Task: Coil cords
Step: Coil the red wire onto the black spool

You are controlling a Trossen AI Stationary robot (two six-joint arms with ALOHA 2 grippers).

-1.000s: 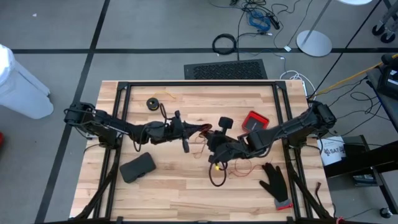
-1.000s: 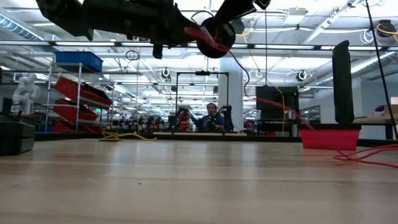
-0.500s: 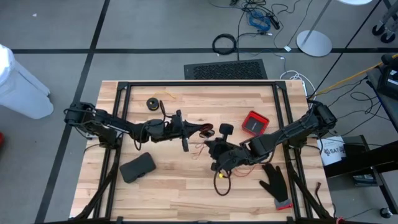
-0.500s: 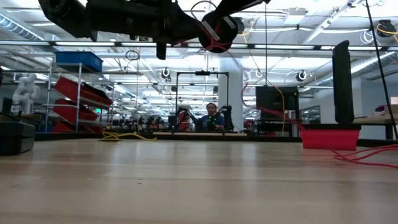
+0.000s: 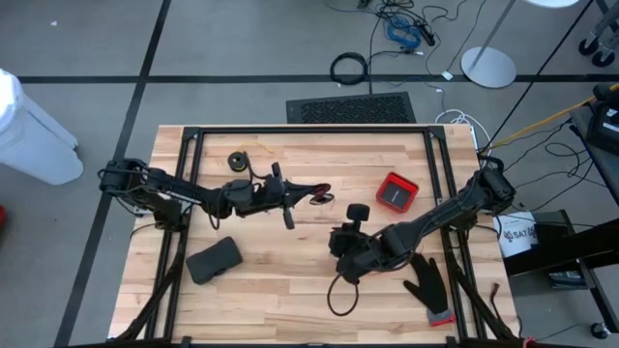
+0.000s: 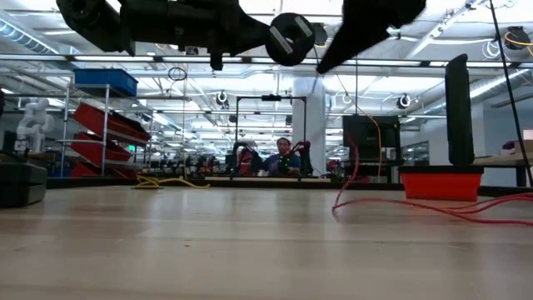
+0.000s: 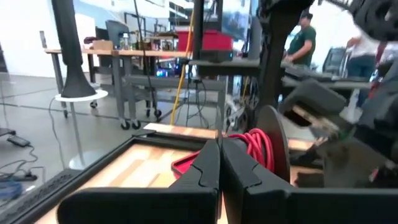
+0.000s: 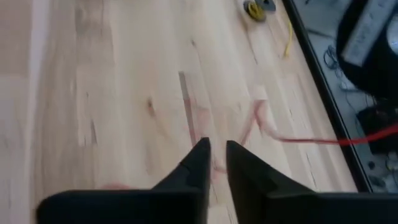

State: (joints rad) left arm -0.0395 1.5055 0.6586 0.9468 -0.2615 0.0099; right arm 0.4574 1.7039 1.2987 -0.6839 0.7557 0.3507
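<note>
A pale wooden plank surface (image 5: 290, 280) in a black frame fills the frame's middle. On it lie a red tray (image 5: 395, 191) right of centre, a black glove (image 5: 427, 282) lower right, a dark pouch (image 5: 214, 260) lower left, a yellow-tan cord's spool (image 5: 236, 159) upper left, and red cord (image 5: 340, 290) loops below centre

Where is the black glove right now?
The black glove lies flat on the wooden table near its front right corner in the high view, just past the right arm's elbow and below the red tray.
</note>
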